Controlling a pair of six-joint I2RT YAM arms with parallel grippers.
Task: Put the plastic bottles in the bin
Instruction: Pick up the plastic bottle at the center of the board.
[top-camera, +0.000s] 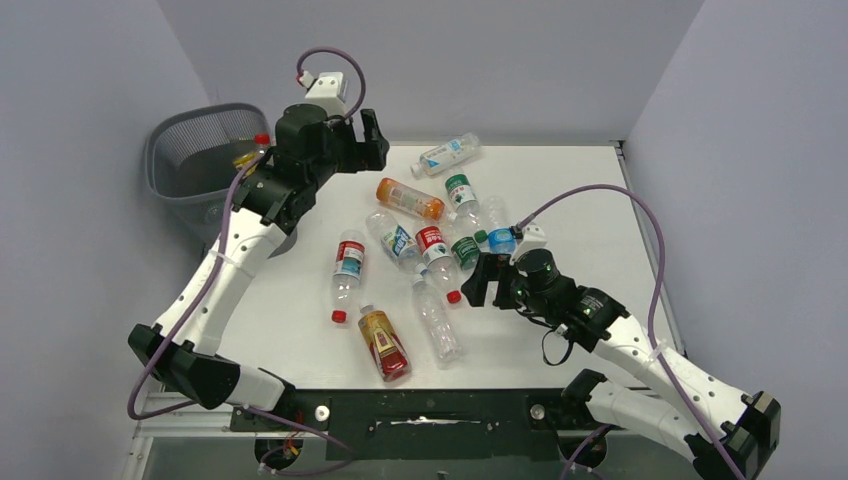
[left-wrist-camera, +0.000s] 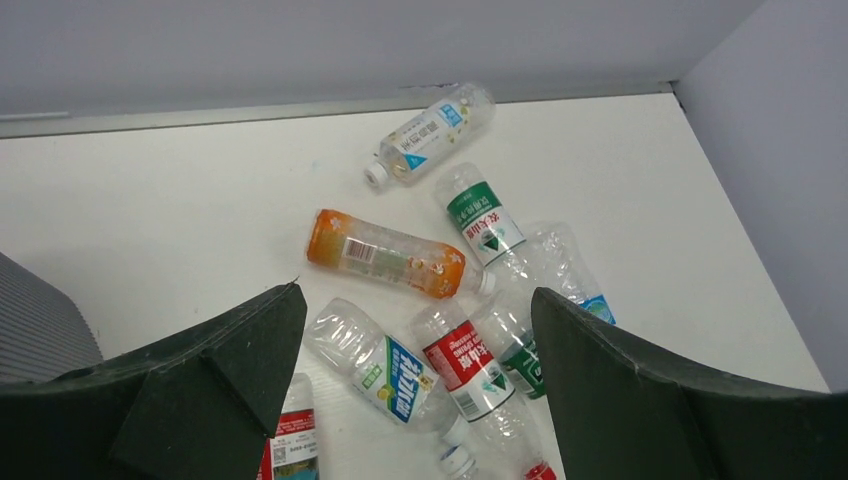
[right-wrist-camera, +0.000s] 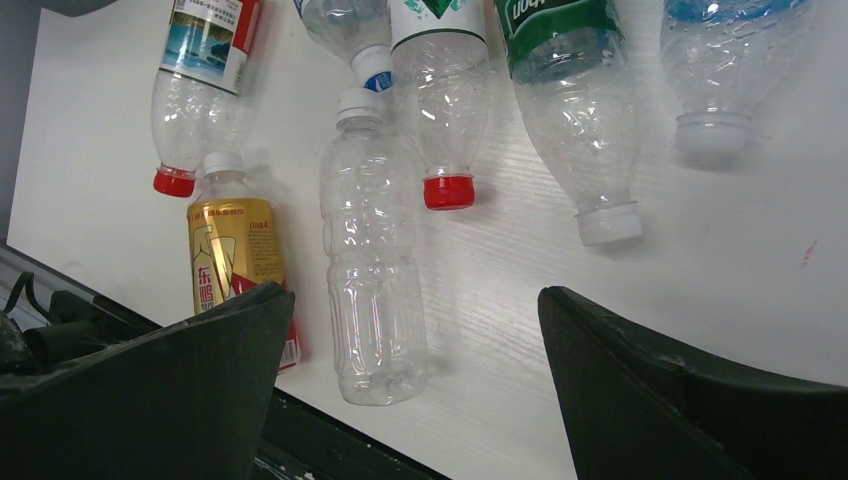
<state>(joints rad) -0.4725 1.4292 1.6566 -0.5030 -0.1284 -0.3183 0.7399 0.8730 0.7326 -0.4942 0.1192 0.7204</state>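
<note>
L gripper (top-camera: 366, 140): raised beside the dark grey wire-mesh bin (top-camera: 185, 150) at far-left table corner, jaws spread wide, nothing held. R gripper (top-camera: 482, 280): low over white table (top-camera: 600, 200), jaws spread wide, empty, near the clear unlabelled plastic bottle (top-camera: 436, 320). 10 plastic bottles counted lying on the table: 1 orange bottle (top-camera: 410, 199), 1 gold-and-red bottle (top-camera: 384, 343), 7 clear w/ red, green or blue labels, 1 unlabelled. 2 more bottles (top-camera: 262, 140) glimpsed in bin, partly hidden by L arm.
</note>
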